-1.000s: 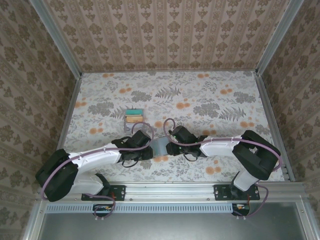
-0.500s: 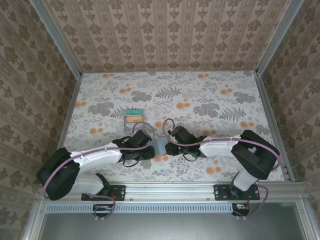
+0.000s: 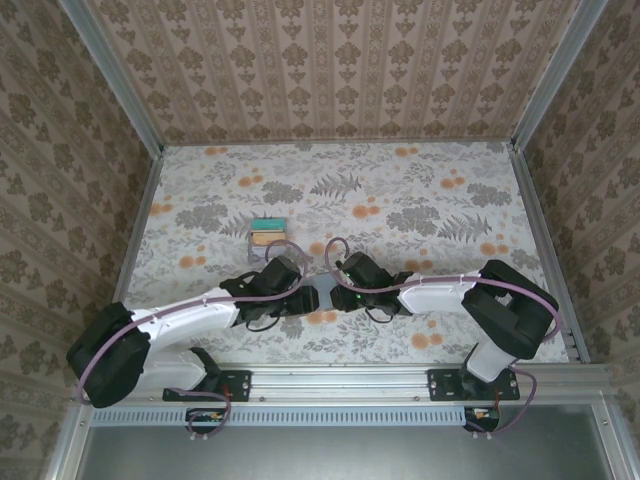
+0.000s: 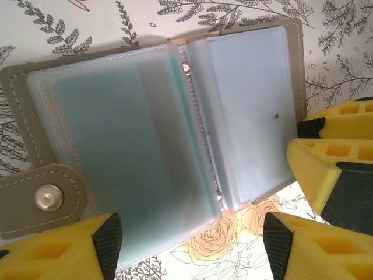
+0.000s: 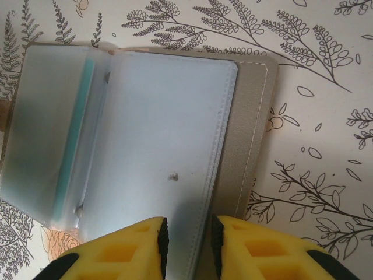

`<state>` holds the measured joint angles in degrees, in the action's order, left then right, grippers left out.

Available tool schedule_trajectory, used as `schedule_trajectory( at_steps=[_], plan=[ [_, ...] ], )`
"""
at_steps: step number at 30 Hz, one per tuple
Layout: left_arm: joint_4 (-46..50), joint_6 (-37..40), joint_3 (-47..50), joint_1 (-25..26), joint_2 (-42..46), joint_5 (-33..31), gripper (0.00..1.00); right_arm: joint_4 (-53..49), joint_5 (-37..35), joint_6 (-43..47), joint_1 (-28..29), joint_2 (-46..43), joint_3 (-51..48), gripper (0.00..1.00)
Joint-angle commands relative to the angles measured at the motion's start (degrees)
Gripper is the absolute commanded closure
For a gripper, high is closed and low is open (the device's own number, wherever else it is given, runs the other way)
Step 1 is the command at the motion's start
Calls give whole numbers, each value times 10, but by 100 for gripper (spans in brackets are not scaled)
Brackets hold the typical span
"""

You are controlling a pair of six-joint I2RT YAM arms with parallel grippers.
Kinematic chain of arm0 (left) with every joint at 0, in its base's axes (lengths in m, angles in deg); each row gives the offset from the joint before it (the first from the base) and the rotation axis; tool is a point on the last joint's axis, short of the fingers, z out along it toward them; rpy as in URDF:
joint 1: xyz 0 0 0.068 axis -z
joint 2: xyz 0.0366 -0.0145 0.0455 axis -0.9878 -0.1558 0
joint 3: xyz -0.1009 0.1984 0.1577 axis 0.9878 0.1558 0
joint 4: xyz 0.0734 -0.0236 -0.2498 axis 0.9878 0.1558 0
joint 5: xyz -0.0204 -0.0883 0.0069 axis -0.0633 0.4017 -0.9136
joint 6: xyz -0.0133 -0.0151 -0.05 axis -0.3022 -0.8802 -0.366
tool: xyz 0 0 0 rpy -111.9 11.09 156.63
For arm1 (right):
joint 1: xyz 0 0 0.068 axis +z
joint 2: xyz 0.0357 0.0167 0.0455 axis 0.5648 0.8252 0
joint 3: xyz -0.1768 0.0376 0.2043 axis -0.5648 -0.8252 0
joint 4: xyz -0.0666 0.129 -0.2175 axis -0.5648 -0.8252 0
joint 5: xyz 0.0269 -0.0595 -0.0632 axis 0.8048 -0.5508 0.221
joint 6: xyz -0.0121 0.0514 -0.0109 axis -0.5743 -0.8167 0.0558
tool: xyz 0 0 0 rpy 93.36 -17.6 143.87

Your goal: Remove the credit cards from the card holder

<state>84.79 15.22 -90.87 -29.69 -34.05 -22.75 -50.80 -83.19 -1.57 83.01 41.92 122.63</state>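
Card holder (image 4: pixel 157 134) lies open and flat on the floral tabletop (image 3: pixel 420 200), near the front edge and between the two grippers in the top view (image 3: pixel 322 292). Its grey-brown cover faces down and its frosted plastic sleeves face up. A closing tab with a metal snap button (image 4: pixel 41 198) sticks out at the left in the left wrist view.

A teal credit card (image 4: pixel 116 146) shows through the sleeves on the tab side. From the right wrist camera it shows as a thin teal edge (image 5: pixel 73 140) inside the far sleeve. The sleeve on the other side looks pale and blank, though the frosted plastic makes that hard to judge.

The left gripper (image 4: pixel 192 245) hovers over the near edge of the card holder with its yellow fingers (image 4: pixel 81 248) spread wide and nothing between them. The right gripper (image 5: pixel 186 233) has its fingers (image 5: pixel 245 248) drawn close together across the outer edge of the blank sleeve and cover, but it is not pinching that edge.

Well behind the left gripper, a small stack of cards (image 3: pixel 267 233), teal and orange-tan, lies apart on the tabletop.
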Motion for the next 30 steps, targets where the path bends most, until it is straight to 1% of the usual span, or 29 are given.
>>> schedule_trajectory(
  at_steps=[1,5,9,15,19,22,30],
  plan=[
    [1,4,2,0,2,-2,31,-16,7,-12,9,26,-6,70],
    [28,-10,1,-1,4,-28,31,-21,-6,-18,10,18,-10,70],
    [22,-21,10,-4,9,-31,31,-27,-27,-27,13,-18,-19,70],
    [12,-32,22,-11,13,-33,32,-60,-62,-26,13,-61,-10,63],
    [-1,-36,31,-15,16,-31,33,-75,-75,-22,12,-48,-1,63],
    [-6,-35,32,-17,21,-29,33,-53,-85,-30,11,-49,-19,62],
    [-25,-26,40,-35,19,-20,35,-22,-48,-36,7,-3,-16,66]
  ],
)
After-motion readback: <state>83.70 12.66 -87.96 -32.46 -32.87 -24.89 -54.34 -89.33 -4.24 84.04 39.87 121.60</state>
